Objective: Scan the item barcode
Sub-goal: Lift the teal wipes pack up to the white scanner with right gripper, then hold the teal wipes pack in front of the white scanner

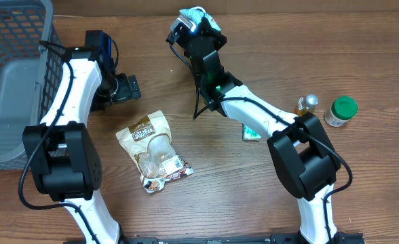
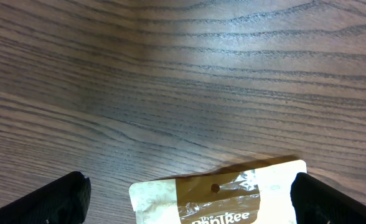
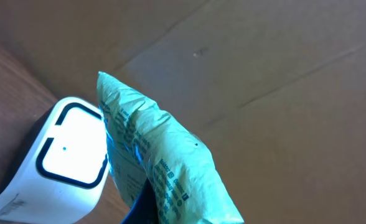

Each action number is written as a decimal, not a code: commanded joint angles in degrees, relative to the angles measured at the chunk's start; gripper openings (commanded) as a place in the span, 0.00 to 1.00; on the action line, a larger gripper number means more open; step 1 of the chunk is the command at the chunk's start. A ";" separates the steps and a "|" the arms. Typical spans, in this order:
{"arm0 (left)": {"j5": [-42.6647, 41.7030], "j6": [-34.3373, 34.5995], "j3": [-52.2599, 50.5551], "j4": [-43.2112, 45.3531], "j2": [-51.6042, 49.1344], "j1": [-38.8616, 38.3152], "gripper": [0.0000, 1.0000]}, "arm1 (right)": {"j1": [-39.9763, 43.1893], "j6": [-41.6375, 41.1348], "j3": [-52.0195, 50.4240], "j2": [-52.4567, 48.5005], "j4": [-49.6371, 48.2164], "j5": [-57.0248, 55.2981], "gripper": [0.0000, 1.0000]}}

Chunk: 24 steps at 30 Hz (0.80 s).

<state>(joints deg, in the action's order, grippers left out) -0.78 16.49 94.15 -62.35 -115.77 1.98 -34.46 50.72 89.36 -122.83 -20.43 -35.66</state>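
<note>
Green packet (image 1: 201, 16): clamped in the right gripper (image 1: 199, 28), jaws pressed together on its lower end. Held up off the tabletop (image 1: 254, 190) near the middle of the far edge. In the right wrist view, tilted, with small printed text facing the camera; no barcode readable there.

Scanner (image 1: 181, 27): white casing with a dark-framed, brightly lit window. Stands at the far edge of the tabletop, just left of the green packet. In the right wrist view, overlapped along one side by the packet's edge; contact between the two cannot be told.

Left gripper (image 1: 126, 88): jaws spread wide apart, holding nothing. Hangs over the left half of the tabletop, just beyond the top end of the snack pouch (image 1: 152, 150). In the left wrist view, one dark finger (image 2: 46, 202) at each lower corner, with the pouch's punched header strip between them and clear of both.

Snack pouch: tan and white with a clear window. Lies flat near the middle of the tabletop.

Basket (image 1: 16, 30): grey mesh walls. Sits at the left edge, running into the far left corner.

Green box (image 1: 252, 132): lies flat right of centre, partly hidden under the right arm.

Small bottle (image 1: 307, 104): amber with a pale cap. Stands towards the right edge.

Green-lidded jar (image 1: 340, 110): upright, just right of the small bottle and apart from it.
</note>
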 commanded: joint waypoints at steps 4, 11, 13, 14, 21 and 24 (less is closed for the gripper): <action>0.59 -0.20 0.81 0.02 1.22 0.24 0.99 | 2.45 0.92 1.40 -2.08 -5.27 2.64 0.04; 0.59 -0.20 0.83 0.02 1.22 0.24 1.00 | 5.01 3.85 1.42 -5.18 -10.21 7.48 0.04; 0.59 -0.20 0.83 0.02 1.22 0.24 1.00 | 5.53 3.80 1.42 -5.88 -11.61 8.37 0.04; 0.59 -0.20 0.83 0.02 1.22 0.24 1.00 | 5.75 3.80 1.42 -6.16 -12.59 8.81 0.04; 0.59 -0.20 0.81 0.02 1.22 0.24 1.00 | 6.43 3.80 1.88 -9.05 -16.76 11.78 0.04; 0.59 -0.20 0.83 0.02 1.22 0.24 1.00 | 6.45 3.76 1.88 -9.86 -16.41 12.46 0.04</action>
<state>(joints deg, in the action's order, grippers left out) -0.78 16.49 94.15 -62.35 -115.77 1.98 -28.16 54.46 89.36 -131.59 -36.27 -24.93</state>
